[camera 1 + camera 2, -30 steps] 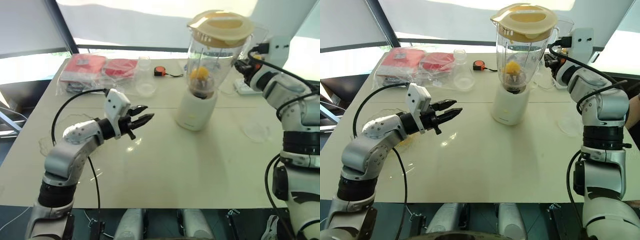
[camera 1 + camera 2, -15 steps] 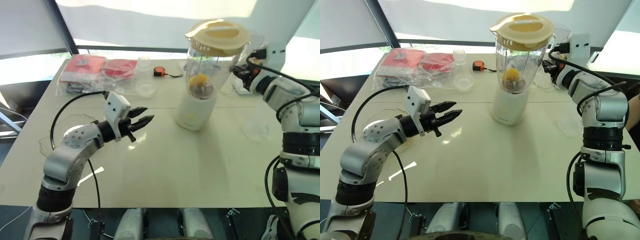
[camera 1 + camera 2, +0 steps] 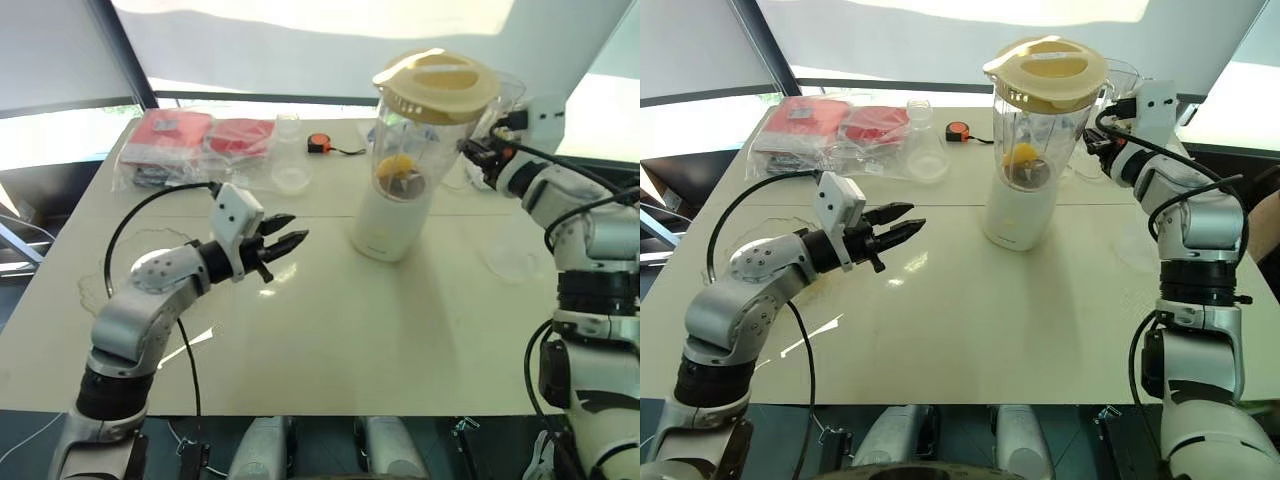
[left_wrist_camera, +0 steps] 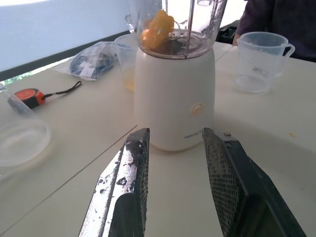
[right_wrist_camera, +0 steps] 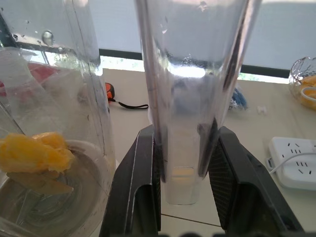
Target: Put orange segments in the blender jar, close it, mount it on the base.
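1. The bench (image 3: 380, 340) fills the middle of the frame.
2. The base (image 3: 388, 222) stands on the bench right of centre, in the upper half of the frame.
3. The jar (image 3: 1045, 140) sits on the base. The lid (image 3: 437, 83) covers its mouth.
4. My right pincer (image 5: 186, 143) is at the upper right of the frame. It is clamped on the handle (image 5: 190, 89), one finger on each side.
5. My left pincer (image 3: 295, 227) hangs above the bench left of centre. Its jaws are apart, hold nothing and point toward the base, well short of it.
6. Red packets (image 3: 170, 135) in clear bags lie at the upper left of the bench.
7. A clear cup (image 3: 290, 165) stands just right of the packets.
8. A power strip (image 5: 296, 160) lies on the bench beyond the jar, in the right wrist view.
9. A tape measure (image 3: 320, 143) lies between the cup and the jar, toward the bench's upper edge.
10. The orange segments (image 3: 397, 166) rest at the bottom of the jar.
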`<state>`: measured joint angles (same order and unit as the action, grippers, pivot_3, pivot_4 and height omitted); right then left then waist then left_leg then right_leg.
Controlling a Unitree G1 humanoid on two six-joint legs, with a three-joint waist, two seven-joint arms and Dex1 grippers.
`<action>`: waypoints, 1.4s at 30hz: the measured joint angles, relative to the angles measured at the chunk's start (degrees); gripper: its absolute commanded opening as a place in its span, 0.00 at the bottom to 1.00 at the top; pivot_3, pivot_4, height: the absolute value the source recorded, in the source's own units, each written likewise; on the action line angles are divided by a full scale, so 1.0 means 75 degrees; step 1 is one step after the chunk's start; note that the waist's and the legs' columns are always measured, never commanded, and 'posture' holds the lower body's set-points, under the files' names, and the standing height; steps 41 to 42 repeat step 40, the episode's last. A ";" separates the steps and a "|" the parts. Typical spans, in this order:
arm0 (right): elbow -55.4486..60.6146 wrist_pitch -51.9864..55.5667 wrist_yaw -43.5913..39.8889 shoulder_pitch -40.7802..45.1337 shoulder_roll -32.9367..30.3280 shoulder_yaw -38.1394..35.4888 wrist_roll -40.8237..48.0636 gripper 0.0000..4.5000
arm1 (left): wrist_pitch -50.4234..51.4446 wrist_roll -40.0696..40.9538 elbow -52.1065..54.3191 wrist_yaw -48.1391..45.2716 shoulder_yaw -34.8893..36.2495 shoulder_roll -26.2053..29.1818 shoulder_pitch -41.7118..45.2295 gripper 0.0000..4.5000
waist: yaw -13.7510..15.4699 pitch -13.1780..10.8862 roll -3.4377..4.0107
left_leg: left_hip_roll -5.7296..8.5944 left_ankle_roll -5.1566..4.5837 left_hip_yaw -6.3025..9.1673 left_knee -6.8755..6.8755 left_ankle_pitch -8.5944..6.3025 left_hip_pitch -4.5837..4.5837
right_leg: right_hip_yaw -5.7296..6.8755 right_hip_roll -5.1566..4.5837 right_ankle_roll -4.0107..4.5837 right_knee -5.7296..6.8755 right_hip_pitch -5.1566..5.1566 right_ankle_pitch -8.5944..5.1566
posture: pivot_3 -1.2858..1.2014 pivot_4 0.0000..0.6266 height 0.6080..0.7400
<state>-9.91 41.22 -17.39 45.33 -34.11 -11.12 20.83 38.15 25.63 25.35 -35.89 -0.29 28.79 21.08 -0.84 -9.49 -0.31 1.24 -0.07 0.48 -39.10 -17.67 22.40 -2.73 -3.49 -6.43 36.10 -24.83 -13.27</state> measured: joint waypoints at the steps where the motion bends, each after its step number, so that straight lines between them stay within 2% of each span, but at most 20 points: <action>1: 0.0149 0.0051 0.0107 -0.0062 0.0058 -0.0025 -0.0022 0.17 | -0.0001 -0.0005 0.0000 0.0007 -0.0001 -0.0006 0.0000 0.38 | -0.0007 0.0000 0.0000 | 0.0000 0.0000 0.0000 0.0000 0.0000 0.0000 | 0.0000 -0.0001 0.0000 0.0000 0.0000 0.0000 | 0.52 0.24 1.00; 14: 0.0997 0.0612 0.0815 -0.0299 0.0355 -0.0120 -0.0157 0.17 | -0.0041 -0.0053 -0.0100 0.0062 -0.0104 -0.0105 0.0026 0.38 | -0.0016 0.0001 0.0001 | 0.0000 0.0002 0.0000 -0.0001 0.0001 -0.0004 | 0.0000 0.0000 0.0001 0.0005 0.0002 0.0000 | 0.52 0.24 1.00; 21: 0.0965 0.0641 0.0862 -0.0588 0.0354 0.0151 -0.0533 0.94 | -0.0130 -0.0048 -0.0379 0.0067 -0.0086 -0.0118 0.0142 0.39 | -0.0012 0.0000 0.0001 | 0.0001 0.0002 0.0000 -0.0001 0.0002 -0.0003 | 0.0001 -0.0001 0.0000 0.0002 0.0003 0.0000 | 0.52 0.24 1.00; 29: 0.2695 0.1390 0.0954 -0.1555 0.0101 -0.0089 -0.0629 0.94 | -0.0155 -0.0013 -0.0377 0.0079 -0.0086 -0.0113 -0.0039 0.39 | 0.0015 0.0001 0.0001 | 0.0000 0.0001 0.0005 0.0001 0.0001 0.0000 | 0.0003 -0.0003 0.0001 -0.0002 0.0003 0.0000 | 0.52 0.24 1.00; 36: 0.5100 0.2151 0.0866 -0.3856 0.0463 -0.0738 -0.0183 0.94 | -0.0175 0.0022 -0.0392 -0.0098 -0.0042 0.0060 -0.0362 0.39 | 0.0016 0.0002 -0.0001 | 0.0000 0.0001 0.0014 -0.0001 0.0001 -0.0003 | 0.0009 -0.0001 0.0001 -0.0002 0.0010 -0.0001 | 0.52 0.24 1.00; 40: 0.6478 0.1620 -0.0014 -0.5800 0.0741 -0.1171 0.0487 0.94 | -0.0129 0.0110 -0.0403 -0.0263 0.0000 0.0333 -0.0803 0.39 | 0.0001 0.0002 -0.0001 | -0.0006 -0.0001 0.0017 0.0001 -0.0001 -0.0011 | 0.0012 0.0008 0.0000 -0.0003 0.0017 -0.0002 | 0.52 0.24 1.00; 42: 0.6478 0.1620 -0.0014 -0.5800 0.0741 -0.1171 0.0487 0.94 | -0.0129 0.0110 -0.0403 -0.0263 0.0000 0.0333 -0.0803 0.39 | 0.0001 0.0002 -0.0001 | -0.0006 -0.0001 0.0017 0.0001 -0.0001 -0.0011 | 0.0012 0.0008 0.0000 -0.0003 0.0017 -0.0002 | 0.52 0.24 1.00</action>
